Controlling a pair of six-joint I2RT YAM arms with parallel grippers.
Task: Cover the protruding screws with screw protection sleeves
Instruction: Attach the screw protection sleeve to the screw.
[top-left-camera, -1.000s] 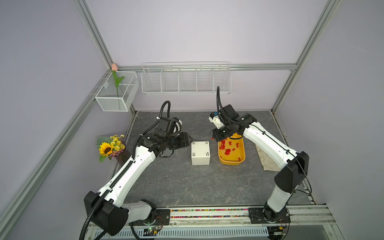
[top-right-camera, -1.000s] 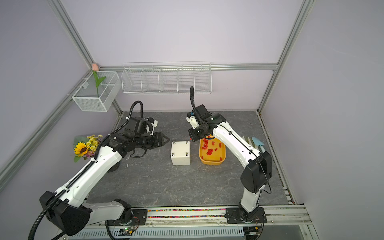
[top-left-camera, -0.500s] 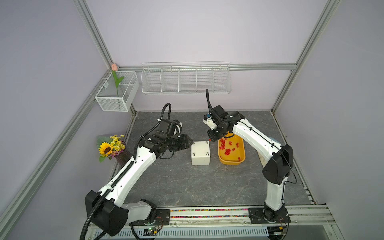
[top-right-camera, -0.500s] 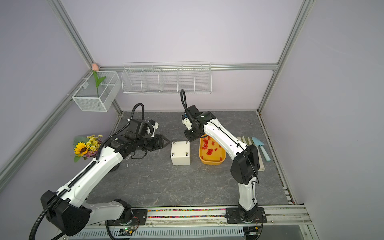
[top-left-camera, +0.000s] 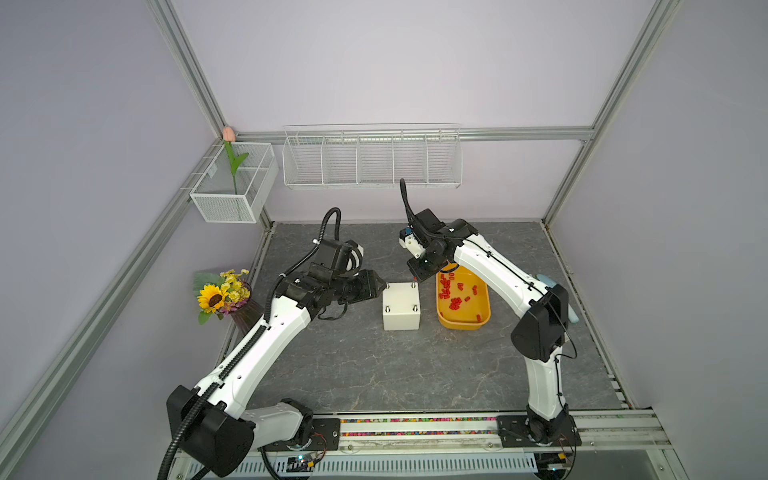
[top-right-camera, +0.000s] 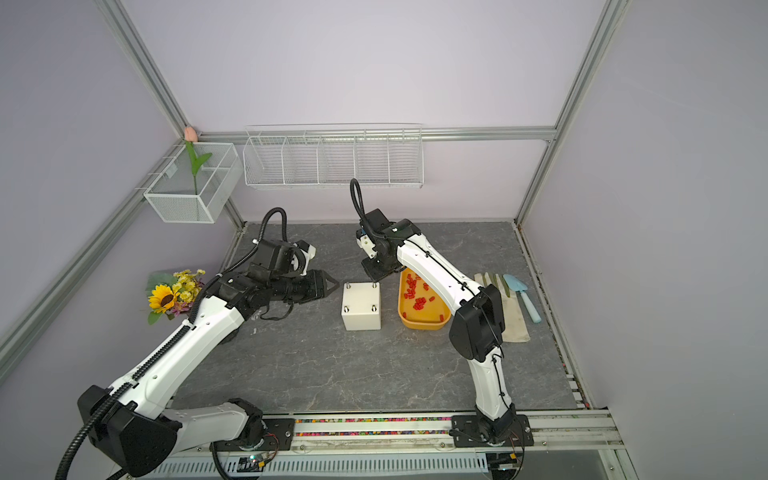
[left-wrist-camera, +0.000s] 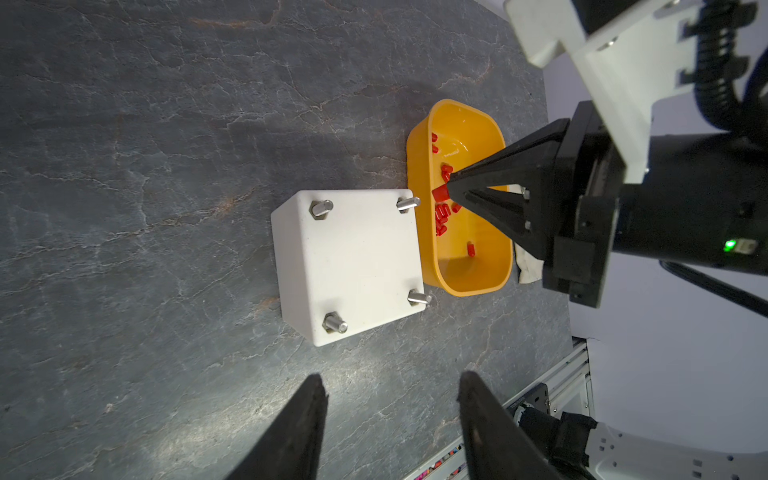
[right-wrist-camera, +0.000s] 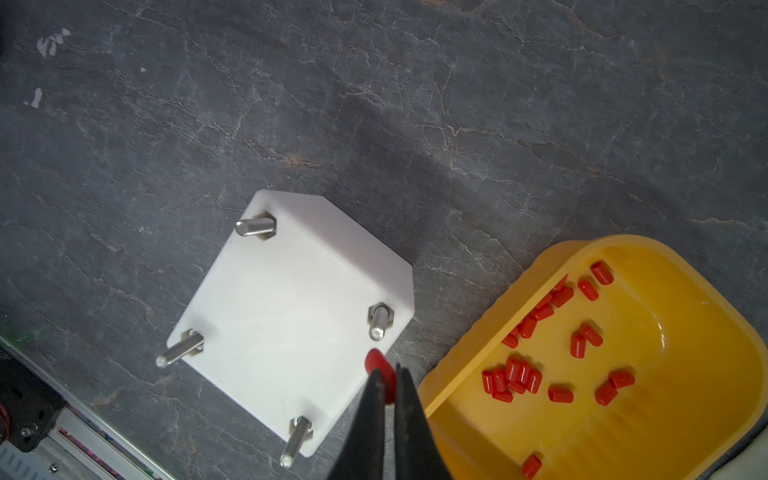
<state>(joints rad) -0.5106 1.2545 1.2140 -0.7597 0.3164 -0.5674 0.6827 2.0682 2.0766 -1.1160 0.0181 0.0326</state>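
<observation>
While the right arm (top-left-camera: 494, 270) arches in with its wrist bent downward, the right gripper (right-wrist-camera: 386, 376) is clamped on one red cap (right-wrist-camera: 377, 362), close above the far right corner of the white box (top-left-camera: 401, 305). The box's four screws (left-wrist-camera: 322, 208) stand bare. More caps (right-wrist-camera: 515, 376) lie in the yellow tray (top-left-camera: 461, 327) just right of the box. The left arm (top-left-camera: 270, 332) stretches low, its left gripper (left-wrist-camera: 388, 380) facing the box, fingers (left-wrist-camera: 299, 415) apart and empty.

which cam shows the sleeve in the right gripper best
Right wrist view: the held sleeve is large and sharp, pinched in the right gripper close to a bare screw. The left wrist view shows it smaller, side-on; in a top view it is only a red speck.
</observation>
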